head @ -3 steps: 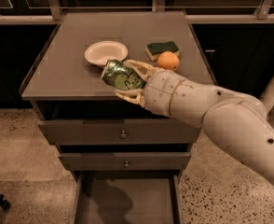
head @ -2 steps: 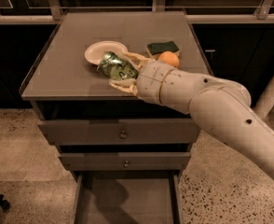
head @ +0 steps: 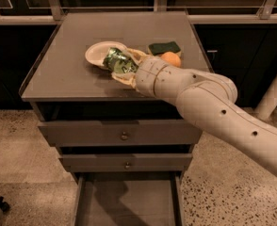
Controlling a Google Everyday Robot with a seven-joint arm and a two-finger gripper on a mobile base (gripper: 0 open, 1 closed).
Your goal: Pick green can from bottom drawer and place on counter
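Note:
My gripper is over the middle of the counter, opening to let go of the green can. The can is shiny green with pale markings and lies tilted between my cream fingers, low over the counter top and right beside a white plate. My arm reaches in from the lower right. The bottom drawer stands pulled open below, and its floor shows nothing on it.
A white plate sits on the counter just left of the can. A dark green sponge and an orange lie behind my wrist. Two knobbed drawers are closed. A speckled floor lies around the cabinet.
My gripper has carried the green can back from the counter's front edge toward its middle, closer to the white plate.

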